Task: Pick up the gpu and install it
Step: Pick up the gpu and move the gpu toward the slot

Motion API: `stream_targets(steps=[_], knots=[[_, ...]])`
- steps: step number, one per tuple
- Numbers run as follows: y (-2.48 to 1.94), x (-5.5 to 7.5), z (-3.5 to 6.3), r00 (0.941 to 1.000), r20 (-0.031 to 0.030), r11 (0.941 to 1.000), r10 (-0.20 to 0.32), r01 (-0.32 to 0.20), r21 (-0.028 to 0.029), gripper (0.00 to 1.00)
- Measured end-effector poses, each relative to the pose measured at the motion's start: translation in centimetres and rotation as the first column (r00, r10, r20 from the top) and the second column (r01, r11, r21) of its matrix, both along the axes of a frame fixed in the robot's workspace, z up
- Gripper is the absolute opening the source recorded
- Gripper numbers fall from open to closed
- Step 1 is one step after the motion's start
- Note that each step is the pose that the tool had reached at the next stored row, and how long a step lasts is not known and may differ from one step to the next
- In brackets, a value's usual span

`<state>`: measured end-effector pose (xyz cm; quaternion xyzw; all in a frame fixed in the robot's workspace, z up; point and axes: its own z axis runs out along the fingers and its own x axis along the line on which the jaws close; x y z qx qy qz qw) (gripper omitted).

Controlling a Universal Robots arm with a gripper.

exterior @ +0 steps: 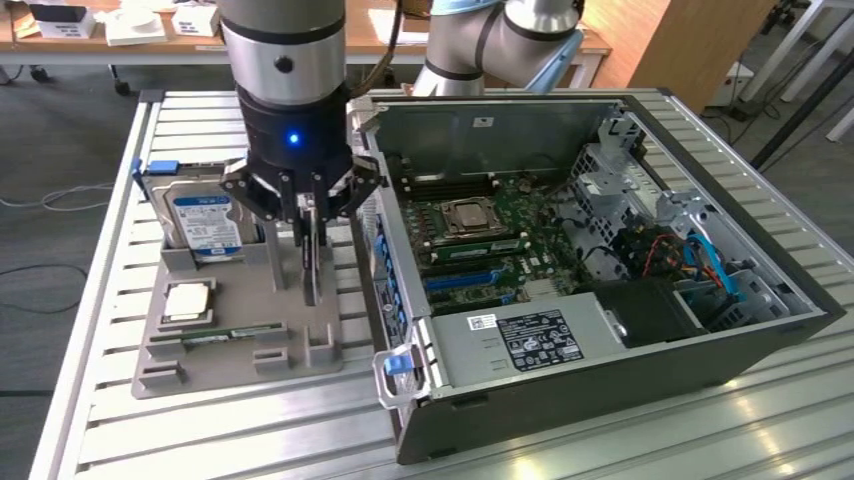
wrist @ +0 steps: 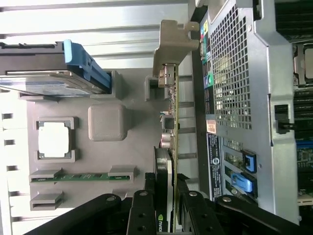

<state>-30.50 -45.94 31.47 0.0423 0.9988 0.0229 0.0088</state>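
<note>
**Exterior view.** The gripper [exterior: 310, 205] is shown at the exterior view's left of centre, closed on the top edge of the gpu [exterior: 310, 265]. The card is held upright and edge-on, hanging down to the grey parts tray [exterior: 227, 375]. It cannot be told whether its lower edge is free of the tray. An upright hold is judged to suit a card that is stored on edge and seated edge-first. The hard drive [exterior: 203, 222] is stood in its own slot further toward the exterior view's left. The open computer case [exterior: 574, 400] is laid on its side at the exterior view's right, so that the motherboard [exterior: 481, 240] is exposed from above.

**Wrist view.** The gpu [wrist: 172, 132] is seen along its length between the dark fingers [wrist: 142, 210], which are pressed against both faces. Its pale bracket [wrist: 171, 39] is at the far end. The card lies between the tray [wrist: 132, 152] and the case wall [wrist: 234, 73], just beside the latter. A processor [wrist: 55, 139] and a memory stick [wrist: 73, 177] are kept in separate tray recesses.
</note>
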Motion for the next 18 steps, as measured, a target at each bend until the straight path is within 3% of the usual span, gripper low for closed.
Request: stream_targets(steps=[8, 18], knots=[[0.00, 0.0, 3.60, 1.0000, 0.0001, 1.0000, 0.000, 0.000, 0.0001, 0.27], [0.01, 0.0, 6.75, 1.0000, 0.0002, 1.0000, 0.000, 0.000, 0.0005, 0.27]])
